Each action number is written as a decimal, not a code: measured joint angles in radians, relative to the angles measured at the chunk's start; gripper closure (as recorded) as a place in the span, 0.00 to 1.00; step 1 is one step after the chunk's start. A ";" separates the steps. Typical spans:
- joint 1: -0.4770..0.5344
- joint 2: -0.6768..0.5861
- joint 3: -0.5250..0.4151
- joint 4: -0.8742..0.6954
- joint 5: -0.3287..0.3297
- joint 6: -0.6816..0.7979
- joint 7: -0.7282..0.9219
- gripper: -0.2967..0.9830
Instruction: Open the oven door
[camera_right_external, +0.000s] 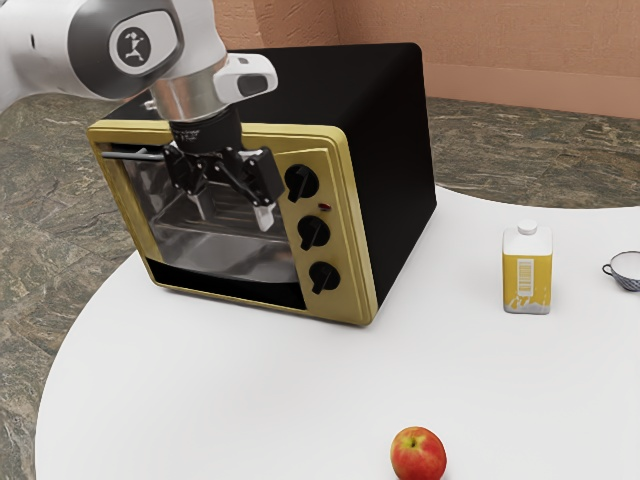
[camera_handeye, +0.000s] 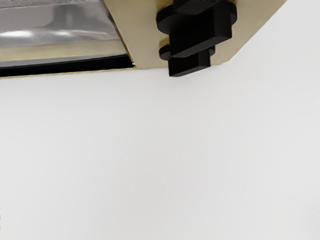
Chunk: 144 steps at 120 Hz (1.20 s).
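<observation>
Gold-Fronted Oven (camera_right_external: 395, 170) Had One Door (camera_right_external: 215, 252) and Three Knobs (camera_right_external: 302, 182)

One big oven sat on one white table (camera_right_external: 250, 400). Its sides and top were black. Its one door had shiny glass and looked shut, set in the gold front. One gray handle (camera_right_external: 128, 155) ran along the top of the door, partly hidden by the hand. The three black knobs stood in a line beside the glass, with one tiny red mark (camera_right_external: 324, 207) near them.

One black pincer (camera_right_external: 235, 212) pointed down in front of the door. Its two fingers were spread wide, and it had hold of nothing.

Toward the exterior view's right were one yellow and white carton (camera_right_external: 527, 270) and part of one small bowl (camera_right_external: 628, 270). One red apple (camera_right_external: 418, 455) sat at the exterior view's lower edge.
</observation>
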 joint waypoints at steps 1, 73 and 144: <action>0.000 0.000 0.000 0.000 0.000 0.000 0.001 0.23; 0.026 -0.735 0.369 -0.484 0.197 0.297 0.655 0.23; -0.113 -0.355 0.666 -0.285 0.152 0.489 1.316 0.23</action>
